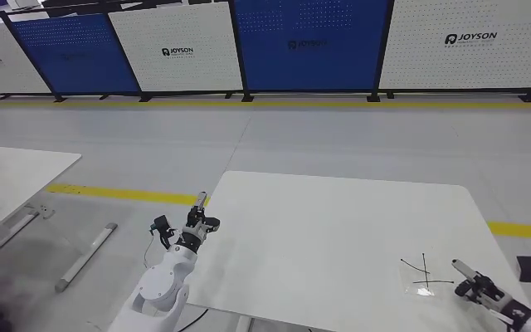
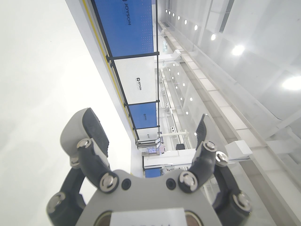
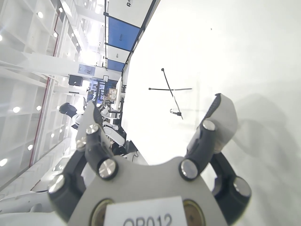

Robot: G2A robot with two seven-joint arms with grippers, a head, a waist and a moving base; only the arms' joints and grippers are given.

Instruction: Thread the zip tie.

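Zip ties [image 1: 425, 274], thin and black, are laid crossed over one another at the near right of the desk [image 1: 332, 216]. They lie loose and ungripped, presumably so that one can be picked out from above. The right hand [image 1: 467, 280] is held just beside them at the near right corner, its fingers spread with nothing between them. This suits a first pick-up, and threading is judged not yet begun. The left hand [image 1: 199, 212] is placed at the near left edge, well apart from the ties, likewise spread and empty, probably to take a tie's other end later.

In the right wrist view the ties' [image 3: 169, 87] small heads and the overlap of the strands can be made out between the parted fingers of the right hand [image 3: 155, 105]; in the top view they are mere lines. In the left wrist view the left hand [image 2: 149, 123] is seen wide apart beside bare desk [image 2: 35, 48]. The spacing of both hands and the ties can be judged from the top view.
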